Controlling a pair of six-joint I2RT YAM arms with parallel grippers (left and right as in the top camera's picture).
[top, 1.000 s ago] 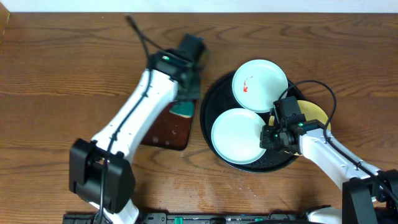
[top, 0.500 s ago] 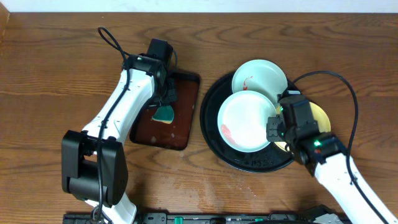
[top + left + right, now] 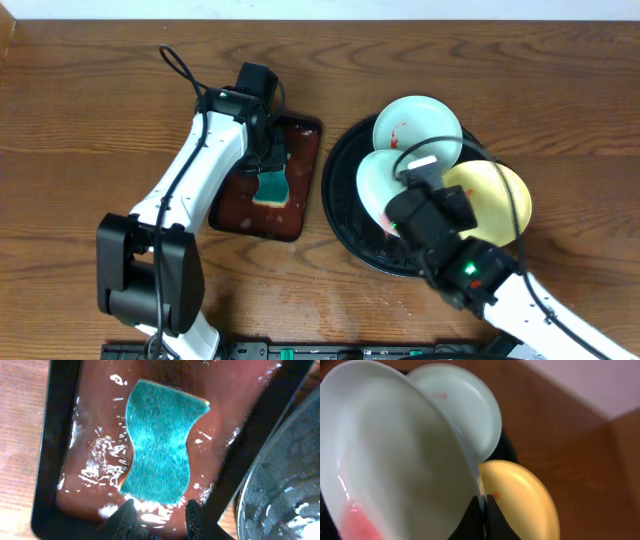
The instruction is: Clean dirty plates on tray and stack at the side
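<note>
I find the right gripper [image 3: 482, 505] clamped on the rim of a smeared pale mint-white round plate [image 3: 395, 460], tilted over the large round black tray [image 3: 335, 215]. The left gripper [image 3: 156, 515] stands spread and empty, near a teal waisted sponge [image 3: 160, 442].

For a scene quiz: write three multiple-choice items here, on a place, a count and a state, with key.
1. The teal sponge lies: A in the brown rectangular tray; B on a plate; C in a gripper.
2. Plates in view: A two; B four; C three.
3. The right gripper is: A open; B shut on a mint-white plate's rim; C shut on the sponge.
Key: A, it lies flat in that tray; C, the held plate, another mint-white plate and a yellow plate; B, its fingers pinch the tilted rim.
</note>
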